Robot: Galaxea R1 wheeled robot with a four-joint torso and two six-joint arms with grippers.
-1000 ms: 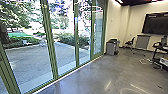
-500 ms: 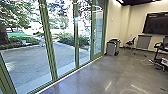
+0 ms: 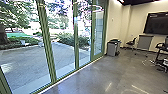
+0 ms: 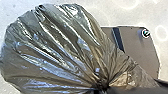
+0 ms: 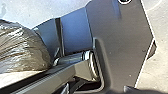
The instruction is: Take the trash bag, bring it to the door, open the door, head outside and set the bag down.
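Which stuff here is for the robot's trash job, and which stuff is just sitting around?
For the job:
- trash bag
- green-framed glass panels (I can't tell which is the door)
- paved ground outside

Just around:
- gray bin near the wall
- dark chair beside the gray cabinet
- dark wall screen

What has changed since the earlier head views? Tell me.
Only the viewpoint: the left green posts slid left in the picture, the rightmost chair right, so the robot probably drove forward a little. The grey bin and wall screen stayed put. Any change of grip, I can't tell.
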